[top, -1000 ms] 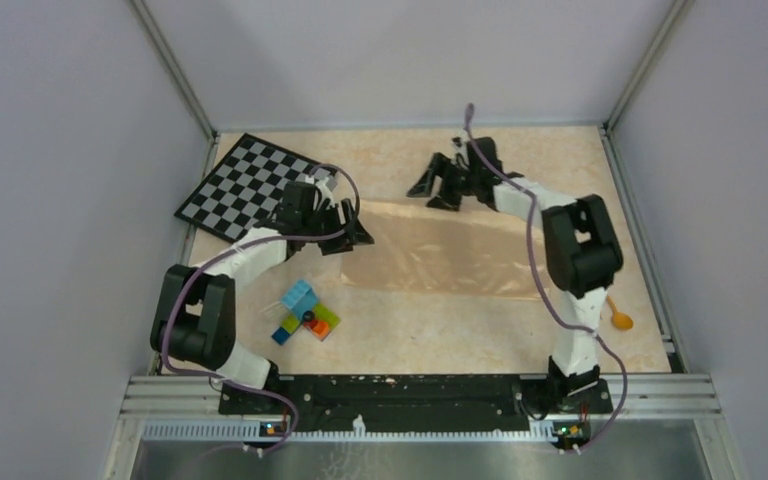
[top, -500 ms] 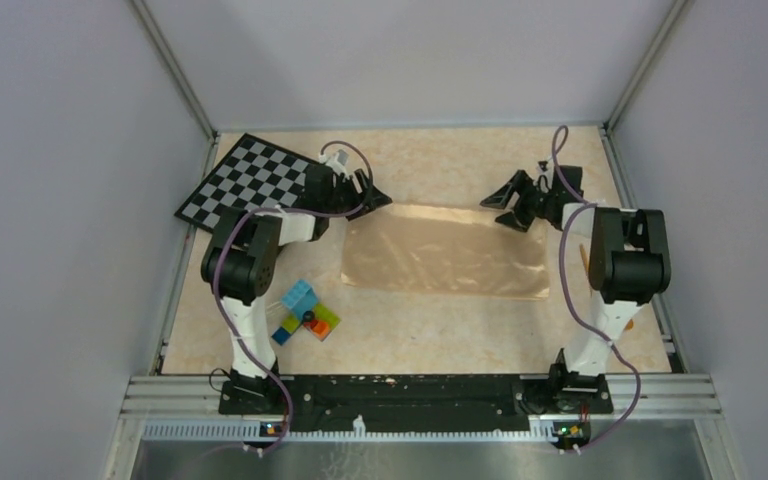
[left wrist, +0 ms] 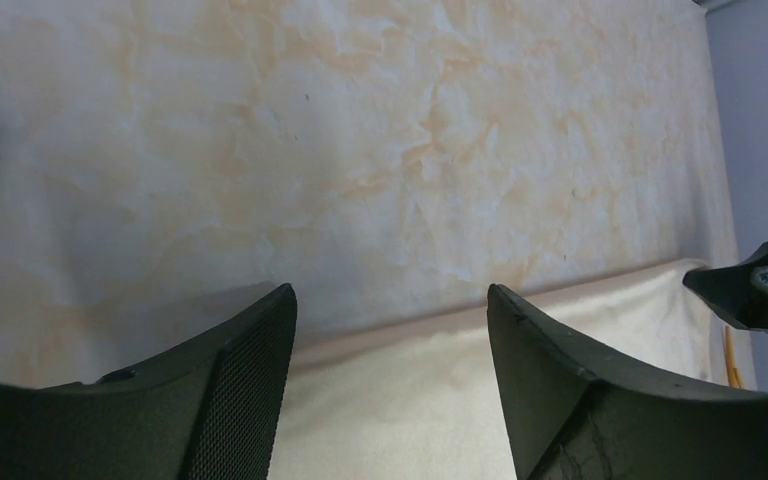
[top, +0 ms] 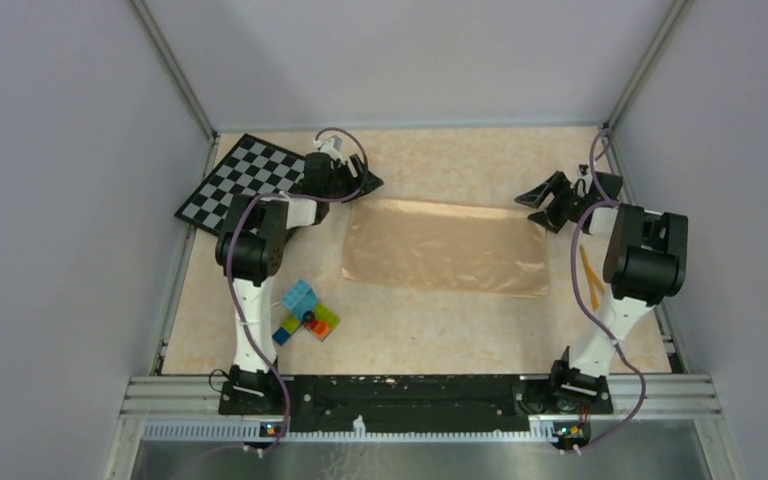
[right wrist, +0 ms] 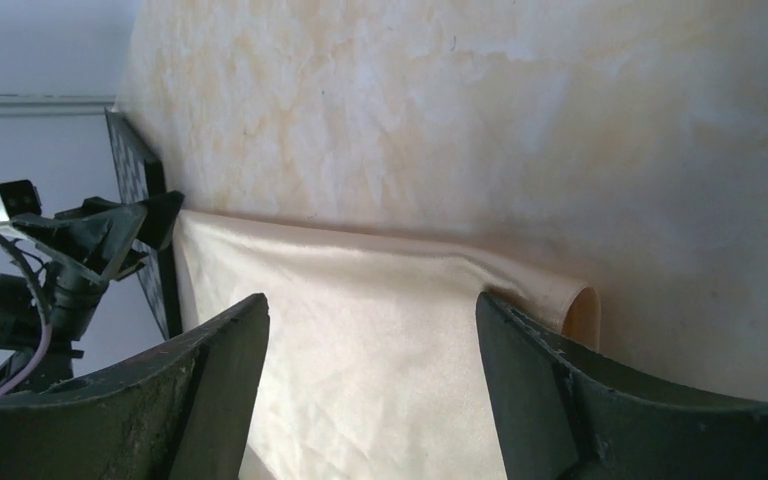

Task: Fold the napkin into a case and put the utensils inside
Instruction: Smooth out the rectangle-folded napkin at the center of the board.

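pale grey walls [top: 60,200] and metal posts [top: 175,70] enclose a marbled beige table [top: 440,330].

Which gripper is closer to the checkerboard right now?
Left. The left gripper hovers at the edge of the checkerboard, by the far-left corner of the napkin; the right gripper is across the napkin, at its far-right corner.

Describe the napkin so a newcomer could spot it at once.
Start at the pale marbled table and look to its middle. The napkin is the wide, flat rectangle of cloth lying there. It alone is plain peach-orange, unlike the checkered board at the far left and the coloured toy bricks at the near left.
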### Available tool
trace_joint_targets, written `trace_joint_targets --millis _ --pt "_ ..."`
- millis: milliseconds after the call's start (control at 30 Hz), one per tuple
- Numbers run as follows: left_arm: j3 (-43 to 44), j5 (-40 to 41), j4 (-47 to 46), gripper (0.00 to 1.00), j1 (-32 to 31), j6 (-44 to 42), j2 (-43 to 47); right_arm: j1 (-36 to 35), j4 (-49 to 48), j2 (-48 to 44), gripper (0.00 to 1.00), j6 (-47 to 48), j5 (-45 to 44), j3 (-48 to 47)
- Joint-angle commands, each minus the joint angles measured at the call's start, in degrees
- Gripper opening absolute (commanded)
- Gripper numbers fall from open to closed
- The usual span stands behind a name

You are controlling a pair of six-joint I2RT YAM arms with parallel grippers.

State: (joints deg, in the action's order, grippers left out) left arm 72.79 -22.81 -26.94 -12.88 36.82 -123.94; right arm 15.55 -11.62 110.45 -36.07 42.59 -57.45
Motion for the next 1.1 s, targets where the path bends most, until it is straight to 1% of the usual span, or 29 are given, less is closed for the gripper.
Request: trace_joint_targets --millis 0,33,167,267,367,467,533,600,700,800,900,1067 --pt "5.7 2.5 7.8 0.77 0.9 -7.8 -2.2 0.8 6.5 0.7 0.75 6.6 -5.8 -4.4" --pt "7.4 2.4 10.8 0.78 0.9 -9.5 -1.9 0.7 9.0 -0.3 0.75 8.2 -7.4 -5.1" --pt "14.4 -2.0 19.7 0.82 0.5 -13.0 0.7 -0.9 16.5 -7.1 0.75 11.6 -11.8 -6.8" --pt "14.0 -5.5 20.3 0.85 0.2 -11.7 4.3 -3.5 17.1 -10.9 0.75 10.4 -10.8 -6.6" --pt "10.7 -9.9 16.9 0.86 0.2 -8.2 7.2 -7.2 13.4 -11.8 0.75 7.1 -8.4 -5.4" --pt "6.6 -12.9 10.8 0.87 -0.2 -4.5 8.1 -10.4 5.8 -8.8 0.75 0.8 -4.7 -4.2" --pt "5.4 -13.3 9.3 0.87 -0.4 -3.3 7.4 -11.8 -0.7 -6.1 0.75 -3.5 -2.4 -3.8" --pt "4.9 -13.3 8.9 0.87 -0.4 -2.6 6.0 -12.6 -4.9 -3.7 0.75 -6.6 -1.1 -3.7" --pt "3.9 -10.8 9.6 0.86 -0.2 -2.0 5.1 -12.9 -7.4 -1.4 0.75 -8.0 -0.7 -3.9" --pt "1.4 -7.6 8.7 0.86 0.4 -0.5 5.3 -12.8 -7.5 -0.1 0.75 -7.3 -1.3 -4.0" --pt "-1.7 -5.0 4.8 0.86 1.4 1.5 5.2 -12.2 -7.7 1.5 0.75 -6.4 -1.2 -3.9" --pt "-1.4 -2.3 5.9 0.86 2.9 1.3 2.3 -9.3 -8.9 4.1 0.75 -5.3 -1.2 -2.8"
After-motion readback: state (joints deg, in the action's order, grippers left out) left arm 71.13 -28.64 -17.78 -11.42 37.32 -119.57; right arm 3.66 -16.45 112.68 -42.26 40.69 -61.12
